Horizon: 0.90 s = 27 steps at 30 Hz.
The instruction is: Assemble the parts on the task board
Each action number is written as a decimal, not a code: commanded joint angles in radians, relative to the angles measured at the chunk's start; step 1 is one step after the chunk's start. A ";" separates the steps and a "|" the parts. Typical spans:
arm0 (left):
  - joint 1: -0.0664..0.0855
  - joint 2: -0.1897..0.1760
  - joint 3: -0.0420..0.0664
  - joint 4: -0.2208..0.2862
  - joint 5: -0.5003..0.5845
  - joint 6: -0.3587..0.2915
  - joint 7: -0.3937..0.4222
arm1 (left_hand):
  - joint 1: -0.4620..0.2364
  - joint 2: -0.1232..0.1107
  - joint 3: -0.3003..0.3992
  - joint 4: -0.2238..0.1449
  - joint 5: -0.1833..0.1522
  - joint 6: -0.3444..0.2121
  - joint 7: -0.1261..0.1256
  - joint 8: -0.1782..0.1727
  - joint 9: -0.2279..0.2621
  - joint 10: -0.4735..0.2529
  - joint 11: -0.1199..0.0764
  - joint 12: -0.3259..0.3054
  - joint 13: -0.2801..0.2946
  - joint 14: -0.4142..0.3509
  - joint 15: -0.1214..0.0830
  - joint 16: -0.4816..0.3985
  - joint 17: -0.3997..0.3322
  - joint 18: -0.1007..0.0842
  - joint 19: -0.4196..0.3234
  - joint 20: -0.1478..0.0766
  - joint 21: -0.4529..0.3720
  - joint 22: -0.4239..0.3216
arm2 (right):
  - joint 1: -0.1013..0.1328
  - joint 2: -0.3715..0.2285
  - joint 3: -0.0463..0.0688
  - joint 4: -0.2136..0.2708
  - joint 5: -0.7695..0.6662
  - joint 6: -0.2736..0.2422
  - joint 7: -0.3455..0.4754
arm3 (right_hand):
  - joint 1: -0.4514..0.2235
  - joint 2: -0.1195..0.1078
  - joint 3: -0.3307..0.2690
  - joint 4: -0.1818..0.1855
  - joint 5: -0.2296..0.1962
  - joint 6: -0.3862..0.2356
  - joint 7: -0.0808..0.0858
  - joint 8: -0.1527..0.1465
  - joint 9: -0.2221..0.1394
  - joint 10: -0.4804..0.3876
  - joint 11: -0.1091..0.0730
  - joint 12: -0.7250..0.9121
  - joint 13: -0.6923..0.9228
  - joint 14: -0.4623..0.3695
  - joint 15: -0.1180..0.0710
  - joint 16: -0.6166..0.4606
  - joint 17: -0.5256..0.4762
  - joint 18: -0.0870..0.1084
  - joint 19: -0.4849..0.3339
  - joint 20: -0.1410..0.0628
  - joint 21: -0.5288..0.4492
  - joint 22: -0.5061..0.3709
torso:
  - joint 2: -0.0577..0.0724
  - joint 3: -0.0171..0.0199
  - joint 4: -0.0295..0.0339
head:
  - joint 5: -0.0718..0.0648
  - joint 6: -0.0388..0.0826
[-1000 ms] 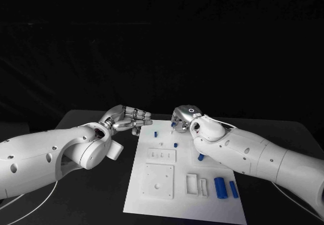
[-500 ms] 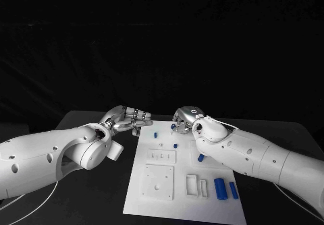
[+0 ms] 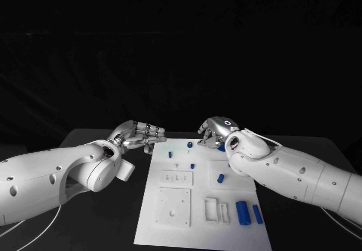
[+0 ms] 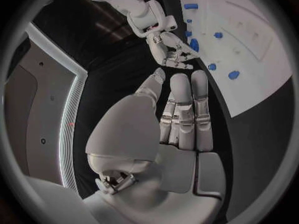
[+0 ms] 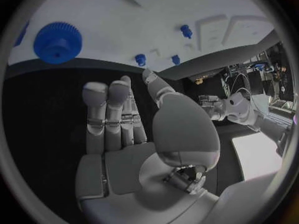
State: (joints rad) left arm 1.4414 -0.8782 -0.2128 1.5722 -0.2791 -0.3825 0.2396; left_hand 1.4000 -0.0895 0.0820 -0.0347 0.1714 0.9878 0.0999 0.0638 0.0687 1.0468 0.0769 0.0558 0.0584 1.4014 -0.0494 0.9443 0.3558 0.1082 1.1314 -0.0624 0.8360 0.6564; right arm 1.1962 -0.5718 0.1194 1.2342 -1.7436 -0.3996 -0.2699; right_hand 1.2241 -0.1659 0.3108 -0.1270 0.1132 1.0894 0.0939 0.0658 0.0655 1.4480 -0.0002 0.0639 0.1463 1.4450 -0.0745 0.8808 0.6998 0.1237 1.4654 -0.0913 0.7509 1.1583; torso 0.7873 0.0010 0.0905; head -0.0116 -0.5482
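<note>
The black table [image 3: 98,219] carried the task board [image 3: 198,230], a white plate lying flat at its middle and running from the near edge away toward the two hands. The left arm [image 3: 53,178] entered from its own side and ended with the left hand [image 3: 138,137] just off the board's far left corner, over bare table; its fingers [image 4: 185,109] lay straight and side by side with the thumb apart, and nothing was held. The right arm [image 3: 302,175] crossed above the board's right edge, and the right hand [image 3: 215,132] hovered at the far right corner; its fingers [image 5: 109,114] were bent downward, palm bare, gripping nothing. On the near right part of the board two long blue parts [image 3: 242,213] lay side by side, just beside a pair of narrow white raised frames [image 3: 217,207]. A larger white square panel [image 3: 173,207] sat near the board's left edge, with a smaller panel [image 3: 176,178] beyond it. A short blue part [image 3: 220,178] lay near the middle, close under the right arm. Smaller blue parts [image 3: 170,154] were scattered across the far end, well apart from one another. A blue toothed wheel [image 5: 57,41] lay on the board near the right hand, clear of its fingertips.
</note>
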 commanded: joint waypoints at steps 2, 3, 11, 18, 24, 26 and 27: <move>0.003 -0.001 0.001 -0.006 0.016 0.000 0.018 | 0.007 -0.005 0.006 0.001 0.005 -0.001 0.005 -0.001 0.000 -0.002 0.003 0.003 0.001 0.009 -0.001 0.005 0.001 -0.004 0.007 -0.002 -0.002 0.001 | 0.001 -0.050 0.026 0.038 0.113 -0.004 0.027 | 0.012 -0.005 -0.018 -0.008 0.038 0.000 0.003 -0.003 -0.001 0.040 -0.013 0.004 0.112 0.001 -0.014 -0.003 0.004 0.000 0.049 -0.018 0.001 0.006 | -0.007 0.0077 -0.0179 | 0.000 0.007; 0.003 -0.001 0.001 -0.008 0.017 0.001 0.019 | 0.007 -0.005 0.006 0.001 0.005 -0.001 0.005 -0.001 0.000 -0.002 0.003 0.003 0.001 0.009 -0.001 0.005 0.001 -0.004 0.007 -0.002 -0.002 0.001 | 0.001 -0.064 0.033 0.044 0.129 0.004 0.029 | 0.015 -0.005 -0.034 -0.008 0.049 -0.002 0.000 -0.002 0.000 0.043 -0.012 0.015 0.183 0.002 -0.017 -0.003 0.005 -0.003 0.049 -0.020 0.000 0.007 | -0.008 0.0086 -0.0210 | -0.001 0.007; 0.003 -0.003 0.001 -0.018 0.019 0.005 0.019 | 0.007 -0.004 0.007 -0.001 0.006 -0.001 0.005 -0.001 0.000 -0.001 0.002 0.003 0.001 0.010 -0.002 0.011 0.003 -0.003 0.008 -0.003 -0.001 0.006 | 0.001 -0.126 0.065 0.042 0.209 0.089 0.039 | 0.021 0.004 -0.102 -0.008 0.170 -0.058 0.011 -0.003 0.001 -0.163 -0.009 0.790 0.976 -0.009 -0.009 0.058 0.060 -0.010 0.055 -0.013 0.121 0.093 | -0.011 0.0125 -0.0309 | -0.003 0.005; 0.002 0.001 0.001 -0.027 0.019 0.011 0.019 | 0.006 -0.003 0.006 -0.002 0.005 -0.001 0.005 -0.001 0.000 -0.001 0.002 0.003 0.001 0.010 -0.002 0.014 0.005 -0.003 0.008 -0.003 0.000 0.009 | 0.001 -0.135 0.072 0.007 0.227 0.175 0.029 | 0.023 -0.007 -0.111 0.014 0.221 -0.070 0.017 -0.003 0.003 -0.114 0.003 1.087 1.148 -0.006 0.003 0.186 0.250 -0.007 0.060 0.001 0.218 0.173 | -0.011 0.0118 -0.0268 | 0.003 0.000; 0.002 0.004 0.001 -0.032 0.019 0.015 0.019 | 0.006 -0.003 0.006 -0.002 0.005 -0.001 0.005 -0.001 0.000 -0.001 0.002 0.003 0.001 0.010 -0.002 0.014 0.005 -0.003 0.008 -0.003 0.000 0.009 | 0.000 -0.120 0.073 -0.036 0.231 0.217 0.014 | 0.028 -0.005 -0.132 0.022 0.213 -0.077 0.019 -0.002 0.004 -0.109 0.005 1.112 1.159 -0.004 0.005 0.191 0.271 -0.006 0.061 0.003 0.223 0.186 | -0.010 0.0094 -0.0248 | 0.003 -0.005; 0.002 0.004 0.001 -0.034 0.019 0.015 0.019 | 0.006 -0.003 0.006 -0.002 0.005 -0.001 0.005 -0.001 0.000 -0.001 0.002 0.003 0.001 0.010 -0.002 0.014 0.005 -0.003 0.008 -0.003 0.000 0.009 | -0.001 -0.114 0.073 -0.046 0.231 0.228 0.012 | 0.030 -0.003 -0.147 0.028 0.214 -0.079 0.019 -0.002 0.004 -0.109 0.006 1.114 1.160 -0.003 0.006 0.191 0.275 -0.006 0.061 0.004 0.223 0.190 | -0.011 0.0095 -0.0263 | 0.003 -0.008; 0.002 0.004 0.001 -0.034 0.019 0.016 0.020 | 0.006 -0.003 0.006 -0.002 0.005 -0.001 0.005 -0.001 0.000 -0.001 0.002 0.003 0.001 0.010 -0.002 0.014 0.005 -0.003 0.008 -0.003 0.000 0.009 | -0.003 -0.111 0.073 -0.050 0.229 0.232 0.011 | 0.032 -0.003 -0.152 0.030 0.216 -0.081 0.019 -0.002 0.004 -0.110 0.006 1.115 1.160 -0.003 0.006 0.190 0.276 -0.006 0.061 0.004 0.222 0.191 | -0.010 0.0096 -0.0255 | 0.002 -0.010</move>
State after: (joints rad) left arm 1.4416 -0.8759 -0.2131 1.5382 -0.2660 -0.3799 0.2449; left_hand 1.4000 -0.0895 0.0820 -0.0347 0.1713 0.9878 0.0999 0.0638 0.0687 1.0469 0.0768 0.0558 0.0584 1.4045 -0.0533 0.9559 0.3598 0.1082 1.1350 -0.0661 0.8361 0.6644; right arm 1.1955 -0.6866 0.1924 1.1889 -1.5245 -0.2291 -0.2520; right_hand 1.2477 -0.1687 0.1634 -0.0984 0.3292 1.0141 0.1139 0.0618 0.0680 1.3332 0.0070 1.1756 1.3053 1.4393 -0.0726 1.0686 0.9750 0.1150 1.4649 -0.0944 0.9716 1.3082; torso 0.7769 0.0108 0.0644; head -0.0086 -0.5545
